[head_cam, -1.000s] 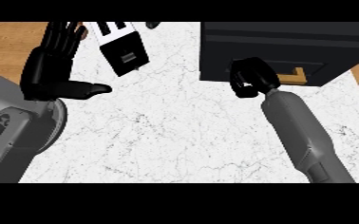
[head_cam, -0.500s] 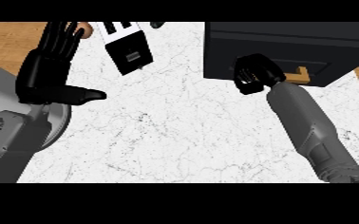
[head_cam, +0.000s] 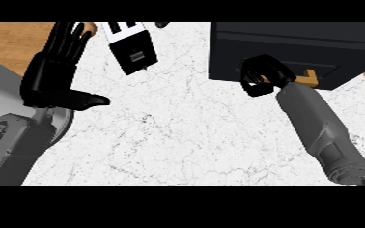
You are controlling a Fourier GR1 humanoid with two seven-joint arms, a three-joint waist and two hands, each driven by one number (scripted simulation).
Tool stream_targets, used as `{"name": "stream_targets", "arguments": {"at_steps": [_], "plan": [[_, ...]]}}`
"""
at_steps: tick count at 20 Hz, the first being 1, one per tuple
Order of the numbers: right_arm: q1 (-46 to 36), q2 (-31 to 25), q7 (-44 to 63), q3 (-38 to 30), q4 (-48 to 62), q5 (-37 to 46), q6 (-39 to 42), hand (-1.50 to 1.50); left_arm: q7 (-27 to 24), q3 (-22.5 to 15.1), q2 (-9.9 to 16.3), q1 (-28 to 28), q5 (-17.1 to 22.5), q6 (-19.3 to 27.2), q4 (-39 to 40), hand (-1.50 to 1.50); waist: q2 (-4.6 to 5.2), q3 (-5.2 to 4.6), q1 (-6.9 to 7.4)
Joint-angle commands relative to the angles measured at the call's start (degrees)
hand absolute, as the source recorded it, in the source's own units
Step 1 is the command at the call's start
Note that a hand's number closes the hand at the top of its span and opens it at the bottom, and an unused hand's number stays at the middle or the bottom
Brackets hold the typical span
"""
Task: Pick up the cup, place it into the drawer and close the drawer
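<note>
Fingers of the right hand (head_cam: 265, 75) curl against the dark drawer (head_cam: 285, 53); left hand (head_cam: 57, 72) rests spread.

A black-and-white box (head_cam: 132, 50) lies on the marble counter (head_cam: 178, 130).

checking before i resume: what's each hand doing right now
Left hand: open, fingers straight, holding nothing.
Right hand: fingers curled, at the drawer unit front; drawer handle visible in it.
</note>
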Motion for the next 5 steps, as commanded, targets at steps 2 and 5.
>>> {"name": "stream_targets", "arguments": {"at_steps": [2,5], "plan": [[-6.41,-5.94,5.45,-4.46,2.72,-1.68,-2.39,1.5,-1.22,0.06,-0.31,0.97,-0.33,-1.33,1.58,-1.5,2.43,0.51,1.06],[-6.32,-5.88,5.2,-4.42,3.13,-1.59,-2.36,1.5,-0.77,-0.76,-0.83,0.96,-0.62,-1.26,0.71,-1.5,2.44,0.58,1.67]]}}
